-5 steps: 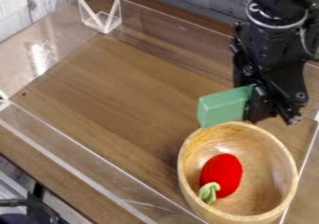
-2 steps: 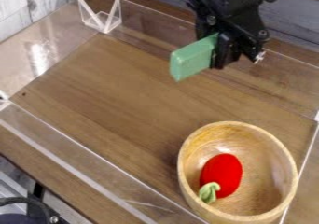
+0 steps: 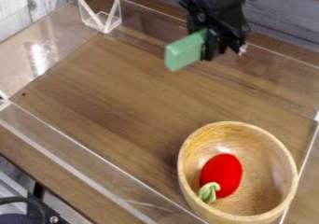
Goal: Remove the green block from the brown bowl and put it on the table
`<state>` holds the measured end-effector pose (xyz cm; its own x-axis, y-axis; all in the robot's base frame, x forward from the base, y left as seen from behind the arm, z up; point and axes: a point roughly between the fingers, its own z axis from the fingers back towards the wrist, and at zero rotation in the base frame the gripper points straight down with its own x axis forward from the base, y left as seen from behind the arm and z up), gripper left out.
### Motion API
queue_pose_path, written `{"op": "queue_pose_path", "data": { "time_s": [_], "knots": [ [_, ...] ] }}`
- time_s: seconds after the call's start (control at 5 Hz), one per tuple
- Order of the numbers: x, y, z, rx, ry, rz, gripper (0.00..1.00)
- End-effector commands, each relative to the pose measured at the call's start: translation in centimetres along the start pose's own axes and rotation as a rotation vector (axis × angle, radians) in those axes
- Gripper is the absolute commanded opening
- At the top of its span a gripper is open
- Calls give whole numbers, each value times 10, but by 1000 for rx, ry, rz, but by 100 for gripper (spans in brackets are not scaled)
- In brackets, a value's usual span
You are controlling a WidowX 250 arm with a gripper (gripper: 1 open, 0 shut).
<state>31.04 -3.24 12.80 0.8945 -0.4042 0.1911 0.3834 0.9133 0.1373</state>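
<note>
The mint-green block (image 3: 186, 50) hangs in the air over the far middle of the table (image 3: 112, 97), tilted. My black gripper (image 3: 210, 43) is shut on its right end. The brown bowl (image 3: 237, 176) stands at the near right, well away from the block. Inside the bowl lies only a round red fruit toy (image 3: 221, 172) with a small green stem.
Low clear plastic walls (image 3: 75, 158) run around the table's edges. A small clear plastic stand (image 3: 100, 16) sits at the far left corner. Bare wood-grain tabletop spreads left of the bowl and under the block.
The gripper has carried the green block away from the bowl's rim, toward the far side and to the left, over the table.
</note>
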Motion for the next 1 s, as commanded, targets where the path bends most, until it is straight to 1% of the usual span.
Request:
{"op": "queue_pose_path", "data": {
  "time_s": [0.0, 0.2, 0.4, 0.8],
  "knots": [
    [17, 9, 0, 23, -70, -65, 0],
    [27, 15, -12, 38, -66, -69, 0],
    [33, 19, -19, 42, -65, -69, 0],
    [38, 32, -28, 43, -64, -57, 0]
  ]
}}
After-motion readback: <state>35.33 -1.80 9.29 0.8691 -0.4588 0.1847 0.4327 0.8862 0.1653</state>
